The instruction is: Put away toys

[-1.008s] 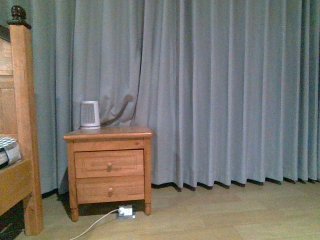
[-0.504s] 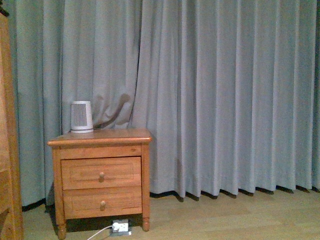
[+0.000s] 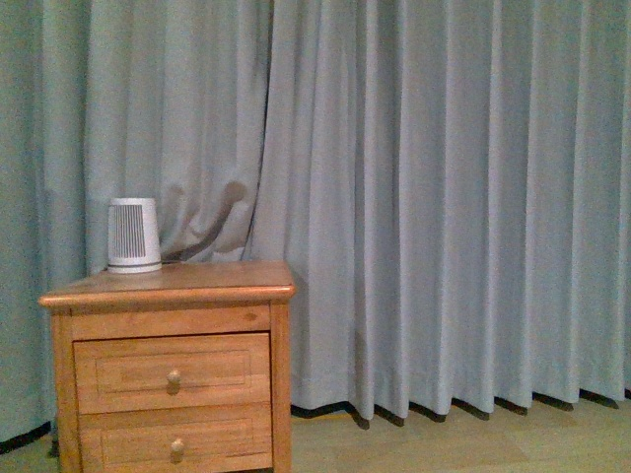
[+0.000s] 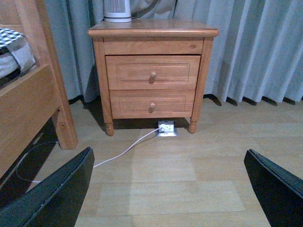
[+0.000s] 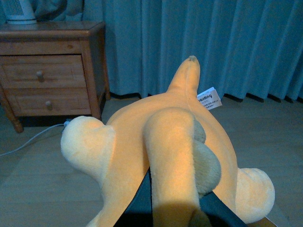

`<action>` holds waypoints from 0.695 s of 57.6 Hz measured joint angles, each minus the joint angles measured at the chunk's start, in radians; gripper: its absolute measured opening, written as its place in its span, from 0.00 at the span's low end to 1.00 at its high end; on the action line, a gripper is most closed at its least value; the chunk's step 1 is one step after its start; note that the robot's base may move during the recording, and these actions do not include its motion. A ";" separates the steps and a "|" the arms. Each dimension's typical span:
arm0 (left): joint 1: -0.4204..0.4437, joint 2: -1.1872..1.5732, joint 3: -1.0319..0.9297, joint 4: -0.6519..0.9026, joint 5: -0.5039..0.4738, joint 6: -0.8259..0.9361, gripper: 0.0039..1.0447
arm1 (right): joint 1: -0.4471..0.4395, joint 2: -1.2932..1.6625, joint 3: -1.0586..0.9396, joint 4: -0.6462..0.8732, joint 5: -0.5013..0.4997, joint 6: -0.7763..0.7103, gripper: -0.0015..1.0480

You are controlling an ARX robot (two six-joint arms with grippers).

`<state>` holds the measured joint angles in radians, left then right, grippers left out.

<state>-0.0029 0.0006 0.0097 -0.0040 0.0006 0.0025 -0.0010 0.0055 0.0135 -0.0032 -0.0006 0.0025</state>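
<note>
Plush toy (image 5: 137, 137): yellow-orange and soft, fills the foreground, held clear of the floor; one pointed part sticks up toward the curtain.
Tag (image 5: 209, 99): white, printed, sewn on near that pointed part.
Right gripper (image 5: 177, 215): dark fingers show either side of a plush limb and grip it; tips hidden.
Nightstand (image 5: 52, 71): wooden, two drawers with round knobs, standing against the curtain.
White device (image 5: 19, 12): on the nightstand top, cropped by the frame.
Cable (image 5: 28, 139): white, trailing across the floor.
Curtain (image 5: 213, 42): blue-grey, pleated, reaches the floor.
Floor (image 5: 38, 189): wood planks.

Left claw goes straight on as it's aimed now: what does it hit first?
Probably the bare floor, short of the power socket and nightstand, though depth is unclear. Nothing lies between the open left claw and that floor patch.
</note>
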 joint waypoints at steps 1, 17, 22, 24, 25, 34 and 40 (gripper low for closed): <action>0.000 0.000 0.000 0.000 0.000 0.000 0.94 | 0.000 0.000 0.000 0.000 0.000 0.000 0.07; 0.000 0.000 0.000 0.000 -0.001 0.000 0.94 | 0.000 0.000 0.000 0.000 0.000 0.000 0.07; 0.000 0.000 0.000 0.000 0.000 0.000 0.94 | 0.000 0.000 0.000 0.000 0.000 0.000 0.07; 0.000 0.000 0.000 0.000 -0.001 0.000 0.94 | 0.000 0.000 0.000 0.000 0.000 0.000 0.07; 0.000 0.000 0.000 0.000 -0.001 0.000 0.94 | 0.000 0.000 0.000 0.000 0.000 0.000 0.07; 0.000 0.000 0.000 0.000 -0.001 0.000 0.94 | 0.000 0.000 0.000 0.000 -0.001 0.000 0.07; 0.001 0.000 0.000 0.000 -0.006 0.000 0.94 | 0.000 0.000 0.000 0.000 -0.008 0.000 0.07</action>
<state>-0.0021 0.0010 0.0097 -0.0040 -0.0055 0.0021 -0.0006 0.0055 0.0132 -0.0032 -0.0090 0.0025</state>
